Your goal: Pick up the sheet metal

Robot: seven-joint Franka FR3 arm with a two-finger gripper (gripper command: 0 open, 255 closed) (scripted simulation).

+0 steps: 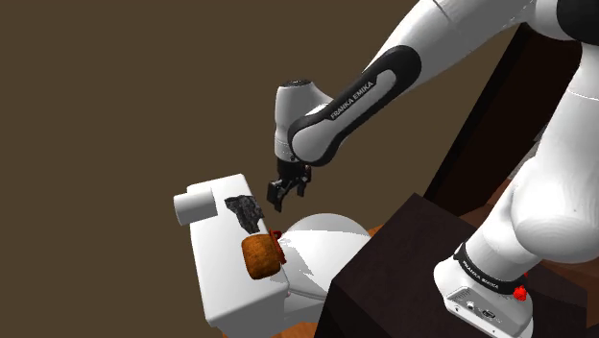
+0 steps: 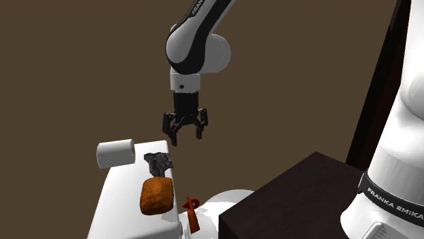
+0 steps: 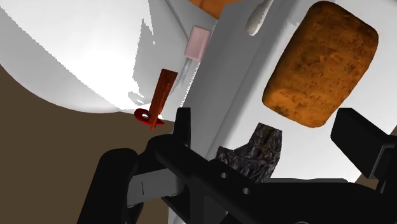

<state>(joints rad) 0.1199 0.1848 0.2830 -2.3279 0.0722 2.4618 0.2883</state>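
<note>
The sheet metal (image 1: 243,208) is a small dark crumpled piece lying on a white flat-topped fixture (image 1: 216,283), between a white roll (image 1: 195,205) and a brown block (image 1: 260,256). My gripper (image 1: 281,197) hangs open just above it, a little toward the shoulder view's right, holding nothing. In the second exterior view the gripper (image 2: 187,136) hovers above and to the right of the sheet metal (image 2: 158,162). In the wrist view the sheet metal (image 3: 257,153) lies between the spread fingers of the gripper (image 3: 266,127), untouched, with its near part hidden by the hand.
The brown block (image 2: 156,195) lies close to the metal, and the white roll (image 2: 115,153) sits at the fixture's far end. A red scissors-like tool (image 2: 192,210) lies beside a rounded white bowl (image 1: 322,245). The dark stand (image 1: 384,278) is at the lower right.
</note>
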